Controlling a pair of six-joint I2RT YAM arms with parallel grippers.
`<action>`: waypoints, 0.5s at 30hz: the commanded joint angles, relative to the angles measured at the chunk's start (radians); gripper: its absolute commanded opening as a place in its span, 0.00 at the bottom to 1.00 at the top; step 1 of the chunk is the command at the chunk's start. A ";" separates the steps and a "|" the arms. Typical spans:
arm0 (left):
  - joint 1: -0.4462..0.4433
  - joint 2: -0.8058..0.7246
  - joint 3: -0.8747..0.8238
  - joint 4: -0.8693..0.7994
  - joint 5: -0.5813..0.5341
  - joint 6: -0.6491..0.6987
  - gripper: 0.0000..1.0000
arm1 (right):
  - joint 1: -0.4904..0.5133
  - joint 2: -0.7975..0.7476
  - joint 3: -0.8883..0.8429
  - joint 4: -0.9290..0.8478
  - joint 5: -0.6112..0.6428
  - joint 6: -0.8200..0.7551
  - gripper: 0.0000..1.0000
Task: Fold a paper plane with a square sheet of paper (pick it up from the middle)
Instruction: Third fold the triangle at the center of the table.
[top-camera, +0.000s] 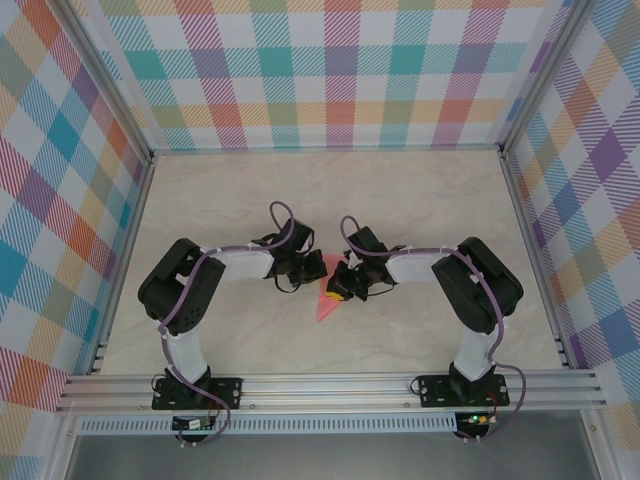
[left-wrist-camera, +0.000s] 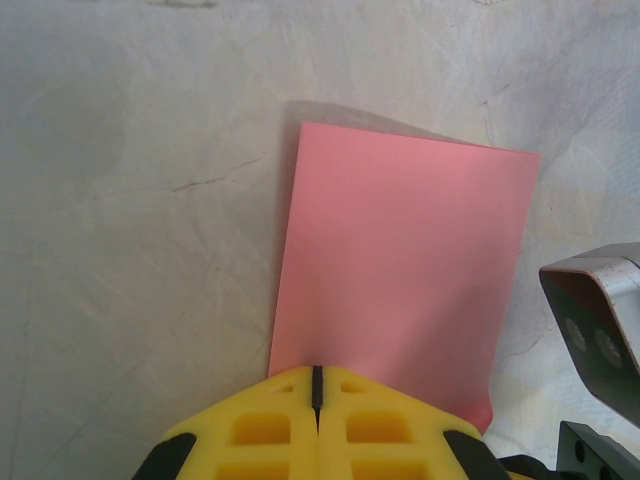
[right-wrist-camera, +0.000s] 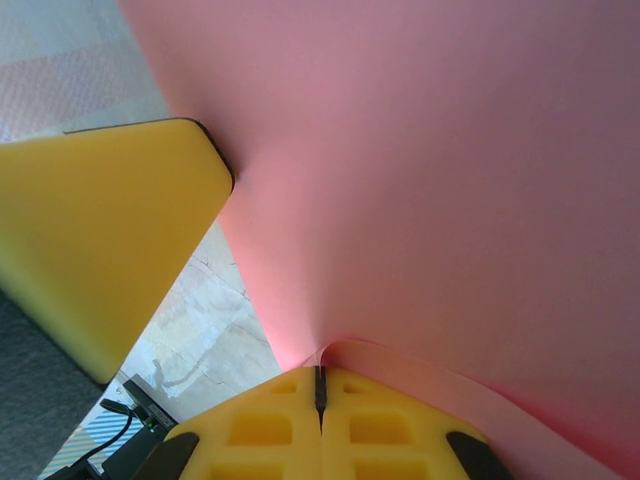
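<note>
From above, both arm bases sit on the rail (top-camera: 330, 385) at the near edge. The left arm (top-camera: 240, 262) and right arm (top-camera: 420, 265) bend inward and meet over the middle of the pale marbled surface (top-camera: 400, 200).

The paper (top-camera: 325, 303) is between them. It is salmon-pink, and its pointed end sticks out toward the near edge, below the right fingers (top-camera: 337, 291), whose yellow pads show just above it. A sliver of pink also shows on the far side of those pads, between the two wrists.

In the left wrist view, the left fingers (left-wrist-camera: 265, 430) are pressed together with only a thin dark seam between them, pinching the near edge of the paper. From there the sheet runs away as a plain, flat, oblong shape. It casts a shadow along its far edge on the surface beyond, and one near corner pokes out to the right of the pads. A grey metal part of the right arm is just beside the sheet's right edge.

In the right wrist view, the right fingers are likewise pressed together, nipping the paper where its edge curls into the seam. The sheet rises steeply away from them. One yellow pad of the left fingers touches the sheet's left edge further out.

Plaid walls (top-camera: 330, 70) stand at the far end and along both sides.
</note>
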 joint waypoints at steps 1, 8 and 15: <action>0.003 0.016 -0.001 -0.048 0.008 0.016 0.00 | 0.007 -0.005 -0.006 -0.039 0.018 -0.018 0.03; 0.002 0.016 -0.002 -0.047 0.005 0.016 0.00 | 0.008 -0.015 -0.026 -0.040 0.020 -0.019 0.03; 0.002 0.013 -0.002 -0.050 0.005 0.015 0.00 | 0.010 -0.032 -0.036 -0.049 0.042 -0.014 0.03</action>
